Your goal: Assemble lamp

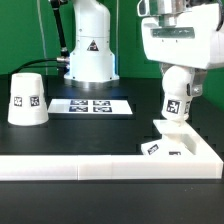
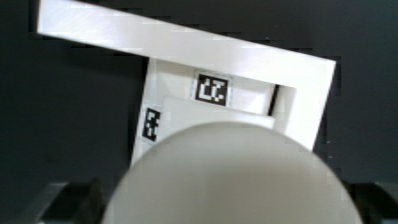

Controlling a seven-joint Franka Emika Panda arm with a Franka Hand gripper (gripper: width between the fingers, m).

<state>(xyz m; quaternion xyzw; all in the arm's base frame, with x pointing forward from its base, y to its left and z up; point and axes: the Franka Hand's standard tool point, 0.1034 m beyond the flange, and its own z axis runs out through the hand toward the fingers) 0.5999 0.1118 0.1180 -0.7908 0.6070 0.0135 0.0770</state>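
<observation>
Lamp parts are seen in three places on the black table [image 1: 120, 128]. The bulb [image 1: 172, 108] stands upright below the gripper [image 1: 177, 86], whose fingers are open beside its upper part, one at each side. A black-and-white tag is shown on the side of the bulb that faces the exterior camera. The bulb is positioned directly above the base [image 1: 186, 150], with its lower end at or just over the base's top face; whether the two touch cannot be told from either view. In the wrist view the rounded bulb [image 2: 222, 178] is seen large and blurred in front of the base [image 2: 240, 125], on which two tags and a narrow slot can be made out. Dark fingers [image 2: 80, 203] are glimpsed at either side of the bulb. The base lies flat and appears to be set against a white rail [image 1: 80, 165], which runs on past it toward the exterior view's left. The shade [image 1: 27, 98] is stood well apart from the base, toward the exterior view's left, with its narrow end up and a tag on its side. The marker board [image 1: 92, 105] is laid flat between the shade and the base, farther back than the base. The robot pedestal [image 1: 90, 50], marked with a triangle logo, is placed behind the marker board, well apart from the base.
</observation>
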